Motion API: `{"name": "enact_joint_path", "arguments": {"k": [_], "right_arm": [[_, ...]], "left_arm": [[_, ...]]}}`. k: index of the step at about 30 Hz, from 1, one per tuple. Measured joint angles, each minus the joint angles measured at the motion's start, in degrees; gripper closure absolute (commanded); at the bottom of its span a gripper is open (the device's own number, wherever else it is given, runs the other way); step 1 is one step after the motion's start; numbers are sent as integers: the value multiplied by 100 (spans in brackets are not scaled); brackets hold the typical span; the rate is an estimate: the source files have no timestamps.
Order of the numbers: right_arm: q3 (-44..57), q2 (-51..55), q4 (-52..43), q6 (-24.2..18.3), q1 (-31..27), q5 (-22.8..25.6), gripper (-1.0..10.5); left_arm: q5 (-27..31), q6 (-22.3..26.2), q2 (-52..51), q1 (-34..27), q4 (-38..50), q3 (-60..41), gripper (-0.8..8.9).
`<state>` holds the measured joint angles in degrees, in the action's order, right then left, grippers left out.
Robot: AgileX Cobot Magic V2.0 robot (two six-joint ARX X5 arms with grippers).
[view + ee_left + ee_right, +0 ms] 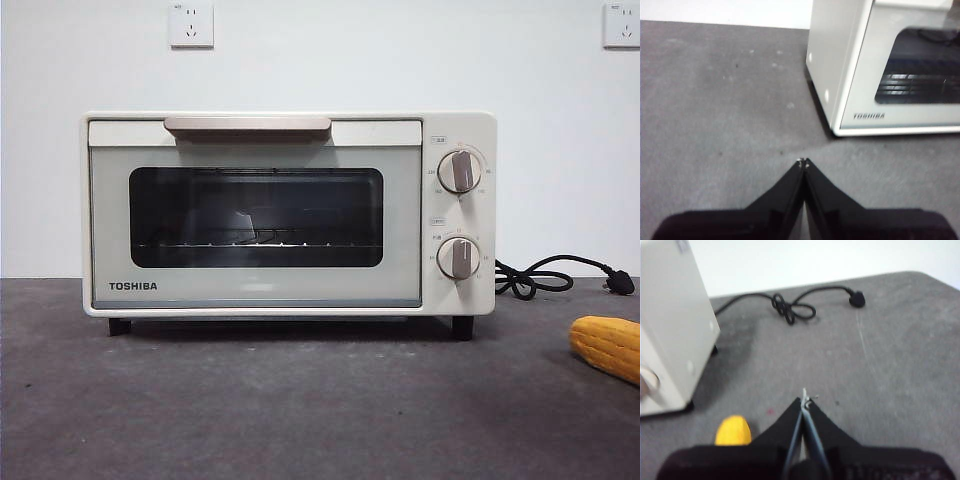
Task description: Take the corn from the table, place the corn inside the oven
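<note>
1. The grey surface (300,410) holds everything.
2. The white oven (288,214) stands in the middle, door shut.
3. The corn (608,346) lies near the right edge.
4. The left fingers (803,162) and right fingers (805,399) are pressed together, holding nothing.

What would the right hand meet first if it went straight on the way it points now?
Probably nothing on the dark grey table: the shut right hand points across bare surface. The knotted black power cord lies beyond, slightly aside; depth is unclear. The yellow corn cob sits off-line.
</note>
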<state>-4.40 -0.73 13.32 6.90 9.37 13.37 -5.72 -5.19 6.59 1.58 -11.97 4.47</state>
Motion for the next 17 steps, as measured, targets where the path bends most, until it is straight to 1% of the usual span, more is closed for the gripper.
{"name": "enact_joint_path", "arguments": {"k": [5, 8, 9, 13, 17], "right_arm": [[-658, -175, 179, 221, 0, -85, 958], [-1060, -468, 378, 304, 0, -326, 958], [-1257, -619, 555, 321, 0, -476, 958], [-2111, -1215, 1360, 293, 0, -999, 958], [-3056, -1853, 2194, 55, 0, -1342, 958]], "left_arm": [[-170, -151, 339, 0, 2, 645, 819], [-433, -188, 610, 7, -232, 1113, 819], [-564, -195, 723, 9, -400, 1322, 819], [-940, -195, 1126, 9, -981, 2048, 819], [-1281, -190, 1495, 9, -1508, 2763, 819]]}}
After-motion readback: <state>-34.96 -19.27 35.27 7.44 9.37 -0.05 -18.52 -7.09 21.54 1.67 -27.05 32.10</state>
